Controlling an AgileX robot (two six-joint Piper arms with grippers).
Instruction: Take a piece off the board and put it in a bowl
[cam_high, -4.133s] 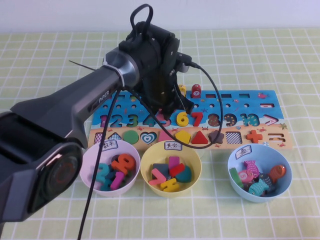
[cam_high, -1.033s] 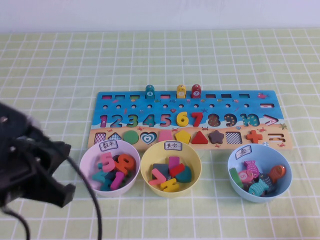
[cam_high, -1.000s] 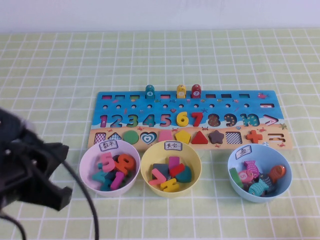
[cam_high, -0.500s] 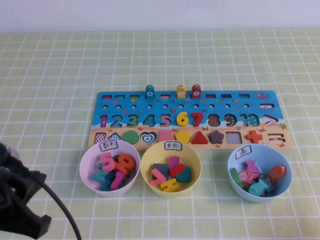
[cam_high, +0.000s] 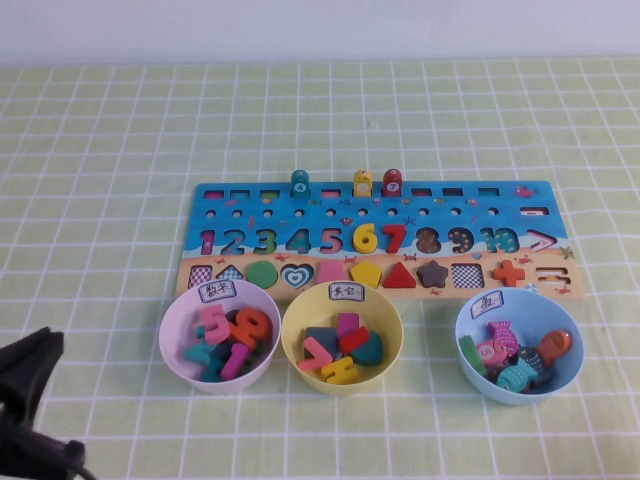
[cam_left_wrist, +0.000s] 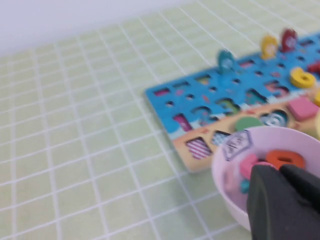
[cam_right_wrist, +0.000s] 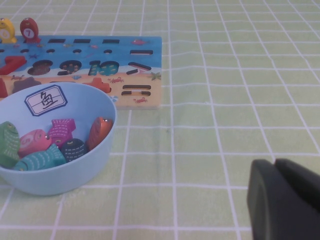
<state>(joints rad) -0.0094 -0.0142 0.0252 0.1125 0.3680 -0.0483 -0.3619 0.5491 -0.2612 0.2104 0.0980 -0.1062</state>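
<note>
Piece (cam_high: 213, 322) lies in the bowl (cam_high: 167, 330), on top of the other numerals, just near of the board (cam_high: 500, 212). From the high view we judge the drop done. The left hand (cam_high: 25, 395) is raised at the near left corner of the desk (cam_high: 100, 150), well apart from the bowl. The risk we see is its trailing cable or arm brushing the bowl's left wall on a careless swing and tipping the heap. Open desk lies left and far of the board, while the yellow bowl (cam_high: 292, 330) crowds the lilac one's right side. The right hand is not in this view.

From the left wrist view, the left hand (cam_left_wrist: 282, 200) has its fingers together with nothing between them. It only seems to overlap the bowl's (cam_left_wrist: 220, 170) near rim as seen here, but a low sweep towards the board (cam_left_wrist: 160, 102) could clip that rim. Bare checked cloth lies open to the left.

From the right wrist view, the right hand (cam_right_wrist: 282, 197) is pressed together and empty, over clear cloth. It is well apart from the light blue bowl (cam_right_wrist: 75, 175) and the board's right end (cam_right_wrist: 150, 60). We see little hazard there.
</note>
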